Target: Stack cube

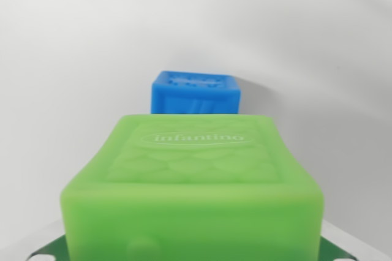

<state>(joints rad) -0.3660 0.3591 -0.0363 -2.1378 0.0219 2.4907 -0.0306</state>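
Note:
A large lime-green soft cube (193, 181) with "infantino" embossed on its top face fills the lower half of the wrist view, very close to the camera. Behind it, a smaller-looking blue cube (196, 94) rests on the white surface, just beyond the green cube's far edge and roughly centred on it. The green cube hides the blue one's lower part. Dark green parts (44, 250) (335, 251) poke out under the green cube at both bottom corners. These are the gripper's fingers, and they hold the green cube.
A plain white surface (67, 108) surrounds both cubes and meets a white backdrop (196, 10). A soft shadow (275, 92) falls to the wrist view's right of the blue cube.

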